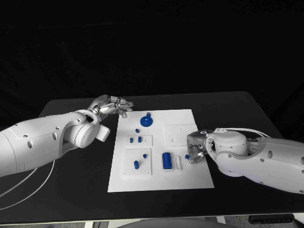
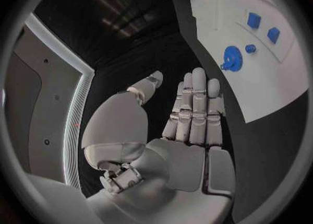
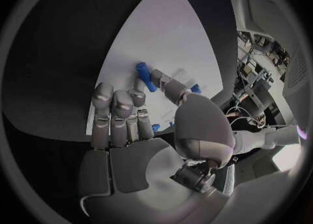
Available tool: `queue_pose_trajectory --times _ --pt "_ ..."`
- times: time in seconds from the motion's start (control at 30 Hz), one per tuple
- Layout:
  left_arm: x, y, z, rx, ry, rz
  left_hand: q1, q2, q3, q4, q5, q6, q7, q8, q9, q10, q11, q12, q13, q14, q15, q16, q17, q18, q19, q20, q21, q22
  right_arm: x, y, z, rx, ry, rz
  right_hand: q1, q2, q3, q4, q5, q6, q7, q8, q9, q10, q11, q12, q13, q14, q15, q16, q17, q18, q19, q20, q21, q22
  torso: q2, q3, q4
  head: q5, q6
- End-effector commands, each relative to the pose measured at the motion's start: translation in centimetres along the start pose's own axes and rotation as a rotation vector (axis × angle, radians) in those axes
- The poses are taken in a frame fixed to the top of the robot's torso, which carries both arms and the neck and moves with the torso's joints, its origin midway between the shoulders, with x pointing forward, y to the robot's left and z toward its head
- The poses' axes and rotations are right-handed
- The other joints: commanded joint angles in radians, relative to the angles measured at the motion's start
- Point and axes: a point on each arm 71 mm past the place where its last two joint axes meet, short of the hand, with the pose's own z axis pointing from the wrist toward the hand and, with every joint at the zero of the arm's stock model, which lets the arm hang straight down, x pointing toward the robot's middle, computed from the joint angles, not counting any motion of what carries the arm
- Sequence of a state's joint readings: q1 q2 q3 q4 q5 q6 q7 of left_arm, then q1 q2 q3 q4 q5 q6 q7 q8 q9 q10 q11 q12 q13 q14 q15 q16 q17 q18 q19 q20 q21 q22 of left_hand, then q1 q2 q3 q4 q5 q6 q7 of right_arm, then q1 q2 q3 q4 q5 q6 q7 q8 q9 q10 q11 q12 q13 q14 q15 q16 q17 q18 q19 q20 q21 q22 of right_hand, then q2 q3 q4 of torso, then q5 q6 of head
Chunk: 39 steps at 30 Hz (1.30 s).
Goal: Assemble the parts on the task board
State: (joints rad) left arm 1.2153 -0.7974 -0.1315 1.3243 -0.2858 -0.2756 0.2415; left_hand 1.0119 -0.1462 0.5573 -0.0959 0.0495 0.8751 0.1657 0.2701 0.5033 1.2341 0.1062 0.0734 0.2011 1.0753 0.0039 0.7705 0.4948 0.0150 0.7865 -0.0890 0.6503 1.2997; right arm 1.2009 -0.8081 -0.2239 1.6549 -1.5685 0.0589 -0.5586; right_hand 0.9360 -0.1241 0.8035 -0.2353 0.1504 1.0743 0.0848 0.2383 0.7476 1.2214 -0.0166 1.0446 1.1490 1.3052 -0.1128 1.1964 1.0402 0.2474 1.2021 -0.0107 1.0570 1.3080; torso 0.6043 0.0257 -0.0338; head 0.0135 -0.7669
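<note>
The left robot hand (image 1: 115, 107) hovers spread and empty over the black desk (image 1: 77, 166), just off the white rectangular task board (image 1: 186, 183). On the board, small blue plastic parts (image 1: 136, 140) lie apparently unassembled. The right robot hand (image 1: 195, 151) rests at the board's right edge, seemingly pinching a small blue piece (image 1: 187, 156). Assembly appears barely begun.

The silver left hand (image 2: 192, 114) is held flat and empty beside the flat white task board (image 2: 261, 83), where small blue parts (image 2: 231, 57) are seen.
</note>
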Motion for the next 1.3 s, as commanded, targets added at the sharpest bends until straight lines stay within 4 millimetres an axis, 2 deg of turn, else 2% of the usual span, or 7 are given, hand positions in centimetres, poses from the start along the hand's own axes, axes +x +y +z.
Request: queue_pose_trajectory --times 0.03,0.13,0.23,0.4,0.53,0.73,1.3 --pt "0.2 -0.1 0.0 0.006 0.015 0.001 0.001 0.013 0.000 0.002 0.003 -0.007 -0.001 0.006 -0.001 -0.005 -0.002 -0.001 0.001 0.005 -0.001 -0.004 0.002 0.014 0.008 -0.006 -0.005 0.002 1.2 -0.9 0.0 0.018 0.044 0.169 -0.006 0.015 0.024 0.016 0.038 0.016 -0.006 0.010 -0.118 0.022 -0.015 0.001 -0.003 0.007 -0.002 0.004 -0.002 0.014 0.011 -0.003 0.004 0.005 0.000 0.0000 -0.0002 0.001 0.000" --pt "0.2 -0.1 0.0 0.006 0.016 0.001 0.001 0.013 0.000 0.002 0.003 -0.007 -0.001 0.006 -0.001 -0.005 -0.002 -0.001 0.001 0.005 -0.001 -0.004 0.002 0.014 0.008 -0.006 -0.005 0.002 0.9 -1.1 -0.2 0.015 0.029 0.227 -0.028 0.009 0.014 0.025 0.058 0.024 -0.010 0.014 -0.119 0.029 -0.018 0.001 -0.006 0.011 -0.006 0.004 -0.003 0.014 0.020 -0.006 0.005 0.003 0.000 -0.0003 -0.0003 0.001 0.000" --pt "0.2 -0.1 0.0 0.006 0.017 0.002 0.001 0.013 0.000 0.001 0.003 -0.007 -0.001 0.006 -0.001 -0.005 -0.002 -0.001 0.001 0.005 -0.001 -0.004 0.002 0.014 0.008 -0.006 -0.005 0.002 0.7 -1.4 -0.4 0.018 0.032 0.266 -0.042 0.007 0.008 0.036 0.050 0.028 -0.012 0.015 -0.120 0.032 -0.021 0.001 -0.007 0.012 -0.009 0.004 -0.003 0.014 0.023 -0.009 0.005 0.002 0.000 -0.0010 -0.0003 0.000 0.000" --pt "0.1 -0.1 0.0 0.005 0.016 0.004 0.001 0.013 0.000 0.001 0.003 -0.007 -0.001 0.006 -0.001 -0.005 -0.002 -0.001 0.002 0.005 -0.001 -0.004 0.002 0.014 0.008 -0.006 -0.005 0.002 0.5 -1.3 -0.8 0.012 0.022 0.343 -0.056 -0.010 0.007 0.056 0.023 0.030 -0.014 0.014 -0.123 0.033 -0.022 -0.001 -0.009 0.013 -0.014 0.003 -0.004 0.014 0.028 -0.014 0.004 0.000 0.000 -0.0008 0.0002 -0.001 0.000" --pt "0.1 -0.1 0.0 0.004 0.017 0.003 0.002 0.013 0.000 0.001 0.003 -0.007 -0.001 0.006 -0.001 -0.005 -0.003 0.000 0.002 0.005 -0.001 -0.004 0.003 0.014 0.008 -0.006 -0.005 0.002 0.4 -1.3 -0.9 0.012 0.010 0.427 -0.059 -0.017 0.008 0.062 0.019 0.030 -0.014 0.013 -0.125 0.033 -0.023 -0.001 -0.009 0.013 -0.015 0.002 -0.004 0.014 0.028 -0.016 0.003 -0.001 0.000 -0.0003 -0.0001 0.000 -0.001" --pt "0.1 -0.1 0.0 0.002 0.018 0.004 0.003 0.013 0.000 0.000 0.003 -0.007 -0.001 0.006 -0.002 -0.005 -0.003 0.000 0.002 0.005 -0.001 -0.004 0.003 0.014 0.008 -0.006 -0.006 0.003 0.8 -1.1 -0.8 0.015 0.084 0.524 -0.063 -0.025 0.009 0.069 0.017 0.029 -0.013 0.012 -0.126 0.032 -0.022 -0.001 -0.010 0.012 -0.015 0.001 -0.005 0.014 0.028 -0.017 0.002 -0.001 0.000 -0.0002 -0.0003 0.001 -0.002" --pt "0.3 -0.1 0.0 0.001 0.025 0.006 0.004 0.012 0.000 -0.001 0.003 -0.007 -0.001 0.006 -0.002 -0.005 -0.003 -0.001 0.002 0.005 -0.001 -0.005 0.004 0.014 0.008 -0.006 -0.006 0.004 1.1 0.5 -0.4 -0.013 0.169 0.551 -0.074 -0.029 0.000 0.075 0.017 0.026 -0.012 0.010 -0.129 0.029 -0.021 -0.002 -0.009 0.012 -0.016 0.001 -0.005 0.014 0.027 -0.019 0.001 -0.001 0.001 -0.0009 -0.0001 0.001 -0.004"
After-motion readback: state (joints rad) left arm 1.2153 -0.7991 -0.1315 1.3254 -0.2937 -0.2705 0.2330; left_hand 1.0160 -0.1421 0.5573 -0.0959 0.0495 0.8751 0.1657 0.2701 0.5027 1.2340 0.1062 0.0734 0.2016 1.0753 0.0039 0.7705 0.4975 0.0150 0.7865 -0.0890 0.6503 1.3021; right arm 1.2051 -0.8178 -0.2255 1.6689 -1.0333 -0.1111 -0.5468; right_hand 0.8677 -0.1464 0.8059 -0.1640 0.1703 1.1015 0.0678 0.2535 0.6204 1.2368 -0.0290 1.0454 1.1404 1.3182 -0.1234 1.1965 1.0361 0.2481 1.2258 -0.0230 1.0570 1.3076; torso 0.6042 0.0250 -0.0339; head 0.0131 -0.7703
